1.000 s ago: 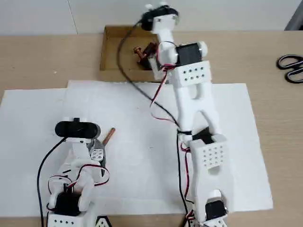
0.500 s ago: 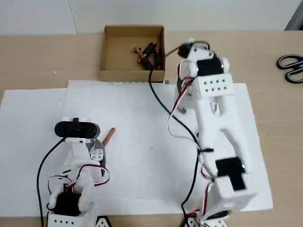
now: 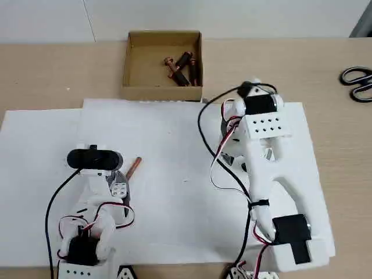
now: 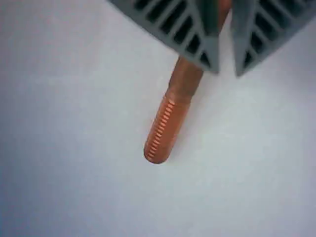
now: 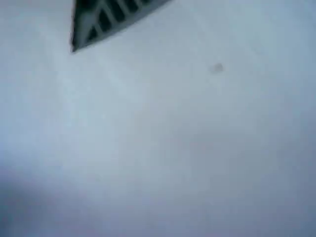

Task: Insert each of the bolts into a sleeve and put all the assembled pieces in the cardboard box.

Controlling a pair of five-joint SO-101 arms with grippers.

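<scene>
Cardboard box [image 3: 145,67] uncovered: right arm [image 3: 264,125] has retreated over paper [image 3: 174,151].

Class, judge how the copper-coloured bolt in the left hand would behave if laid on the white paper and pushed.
The bolt looks like solid metal, so it is probably stiff and heavy for its size. Its round shaft would likely roll on the flat paper. The smooth section in the left hand may slip more than the threaded tip.

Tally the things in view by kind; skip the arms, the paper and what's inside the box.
Bolt: 1, in the left gripper
Box: 1
Scissors: 1
Total: 3
</scene>
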